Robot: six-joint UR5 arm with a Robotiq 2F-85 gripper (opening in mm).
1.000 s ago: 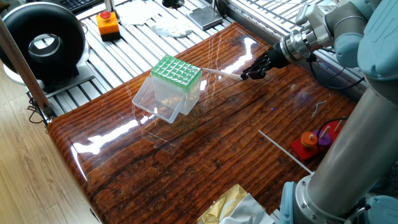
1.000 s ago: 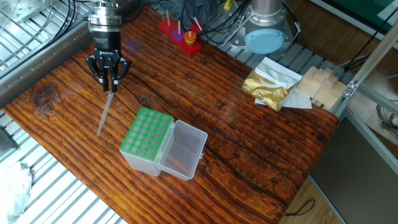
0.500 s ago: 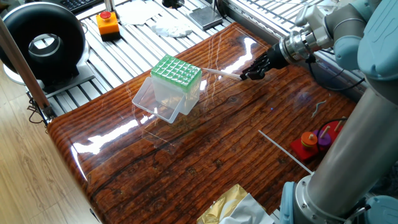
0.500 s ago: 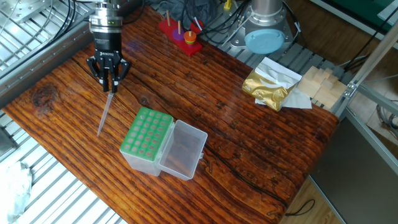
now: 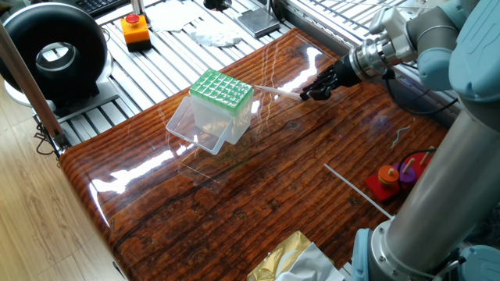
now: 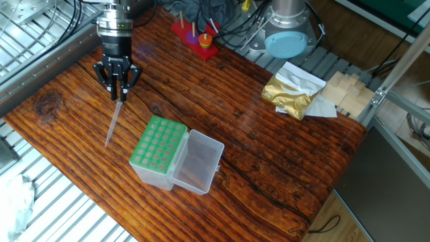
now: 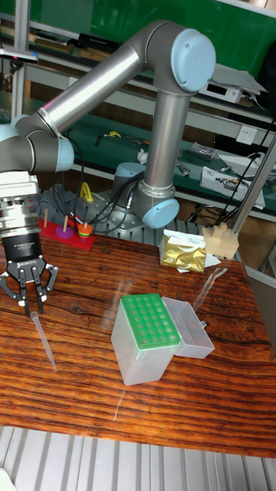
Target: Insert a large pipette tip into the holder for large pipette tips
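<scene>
Left to right in the tall fixed view: pincer (image 7: 29, 301) sits at the left, pointing down, fingers clenched on the wide end of the large pipette tip (image 7: 43, 339). The tip hangs below it, slanted, narrow end pointing down toward the tabletop (image 7: 84, 399); can't tell whether the point touches the wood or just hovers. Holder for large pipette tips (image 7: 146, 338) stands near, to the right of the tip and apart from it, green rack up, clear lid swung open on its right side.

The other fixed view agrees: pincer (image 6: 117, 86) grips the tip (image 6: 113, 123) at its top, holder (image 6: 158, 150) further along the tabletop, not yet reached.

Handling, my read:
- Tip looks very light, thin-walled plastic. No load on the arm.
- Stiff along its length, but the narrow end would likely flex or kink if jammed on the rack face.
- Smooth taper, so probably slippery; could slide or pivot in the fingers if bumped.
- Hold at the wide collar is the right spot: it leaves the full taper free to enter a hole.
- Slant is the concern. It wants to be plumb over a hole before going down, with a light push only.
</scene>
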